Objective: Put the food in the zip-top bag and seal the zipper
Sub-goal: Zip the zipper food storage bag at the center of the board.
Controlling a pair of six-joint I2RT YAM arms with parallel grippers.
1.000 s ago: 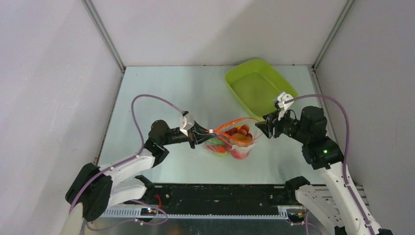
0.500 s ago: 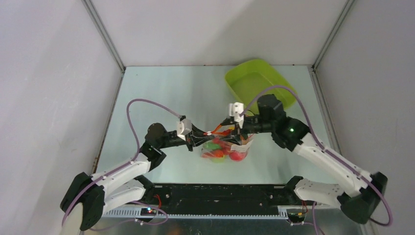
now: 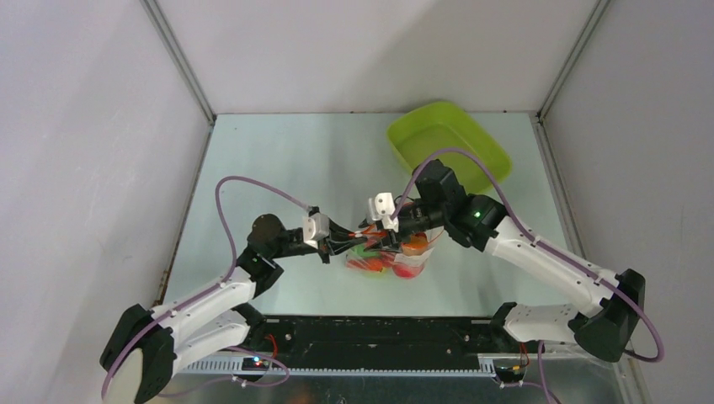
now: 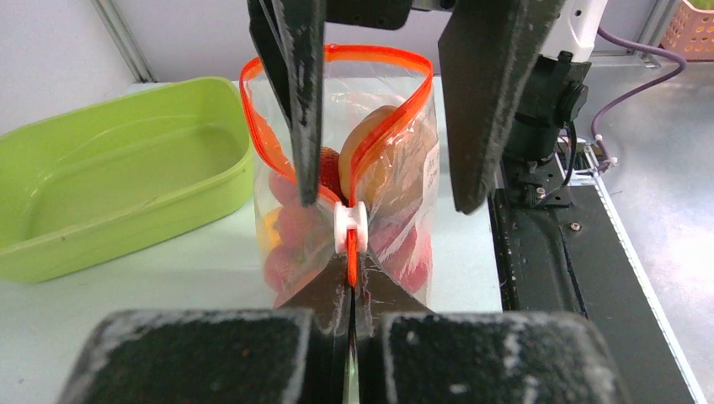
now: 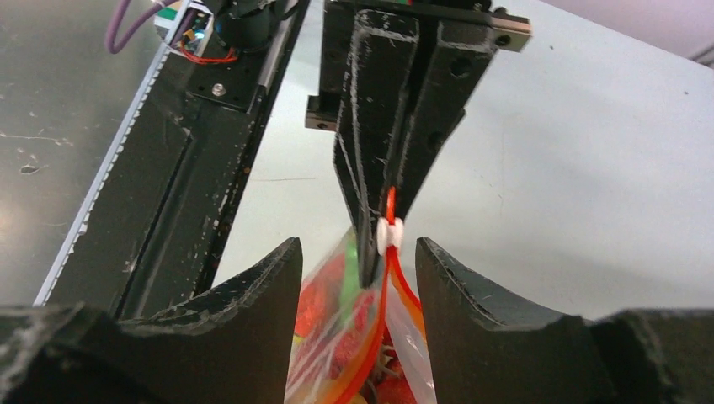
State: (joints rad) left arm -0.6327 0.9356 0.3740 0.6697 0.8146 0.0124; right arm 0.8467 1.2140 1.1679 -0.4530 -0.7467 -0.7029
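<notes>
Zip-top bag [image 4: 404,160] stands clear, stuffed with food [image 4: 411,252], orange-red zipper [image 4: 370,50] gaping.

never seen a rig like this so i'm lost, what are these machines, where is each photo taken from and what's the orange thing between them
These are two robot arms bolted to a table. One picture looks down from above; the other two come from a camera on each wrist. On the table sit a lime-green tray and a clear zip-top bag of toy food. The orange thing is the bag's zipper. The left end effector is shut on its end, behind the white slider. The right end effector is open, straddling the slider, holding nothing.
</notes>
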